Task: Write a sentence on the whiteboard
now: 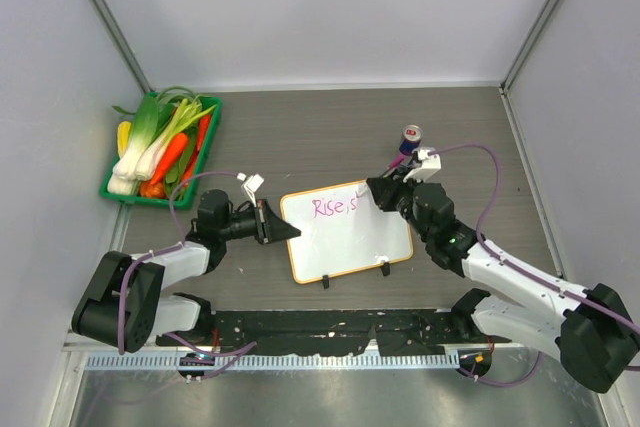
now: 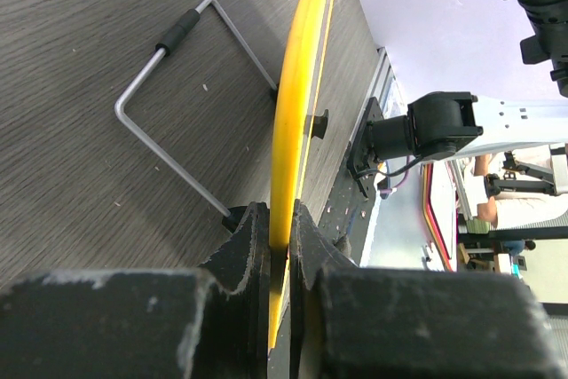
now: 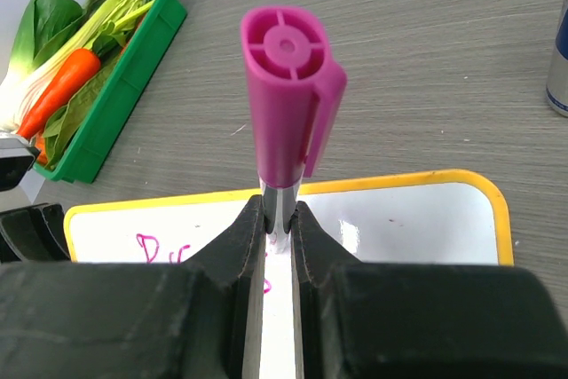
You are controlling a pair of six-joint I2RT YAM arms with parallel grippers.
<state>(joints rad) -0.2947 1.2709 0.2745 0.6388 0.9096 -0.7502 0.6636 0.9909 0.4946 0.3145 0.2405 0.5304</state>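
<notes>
Hiding the tail of the pink sentence (image 1: 333, 207), the right end effector (image 1: 380, 189) clamps a magenta marker (image 3: 286, 104); the orange-framed whiteboard (image 1: 350, 237) sits centrally on the bench (image 1: 300, 137), its nine-o'clock edge pinched by the left end effector (image 1: 288, 231).

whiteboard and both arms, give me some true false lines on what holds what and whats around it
1. The left fingers pinch the whiteboard by its edge. True.
2. The right fingers grip a blue marker. False: the marker is pink-magenta.
3. The whiteboard is blank. False: pink writing sits near its top left.
4. A can stands on the table beyond the board. True.
5. The green tray is on the right side. False: it is at the far left.
</notes>
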